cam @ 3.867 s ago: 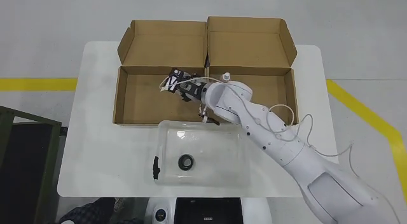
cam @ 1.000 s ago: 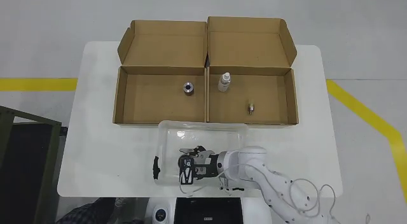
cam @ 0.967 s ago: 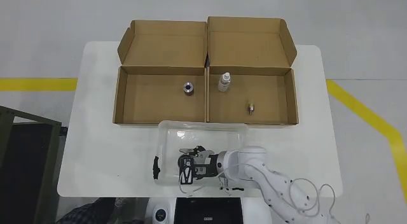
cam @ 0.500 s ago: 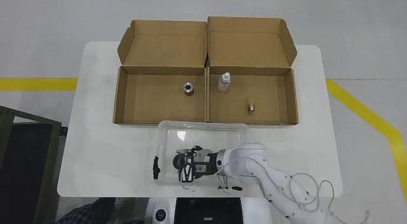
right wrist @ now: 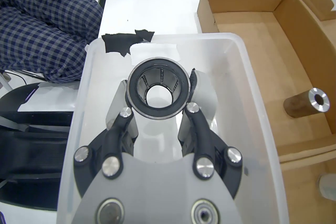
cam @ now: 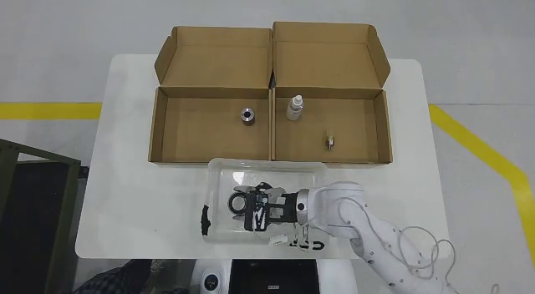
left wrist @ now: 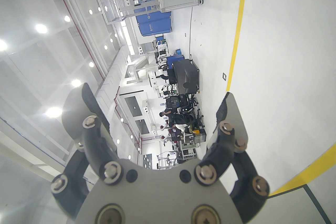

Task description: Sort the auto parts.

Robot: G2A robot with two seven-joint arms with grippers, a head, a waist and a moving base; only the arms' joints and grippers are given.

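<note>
A round metal bearing with a black rim and an open bore sits inside the clear plastic bin. My right gripper is shut on it, one finger pressed against each side. From above, the bearing lies in the bin's left half, just off the tip of the right gripper. A short metal cylinder lies in the left cardboard box. The right cardboard box holds a small white bottle and a tiny bolt. My left gripper is open and faces out into the room.
Black tape is stuck on the bin's rim. The two boxes stand side by side just beyond the bin, their lids folded back. White table lies bare to the left and right of the bin.
The right arm has come back from the left box, leaving the metal cylinder there. Over the last second its gripper shifted slightly toward the boxes, with the bearing between its fingers.
</note>
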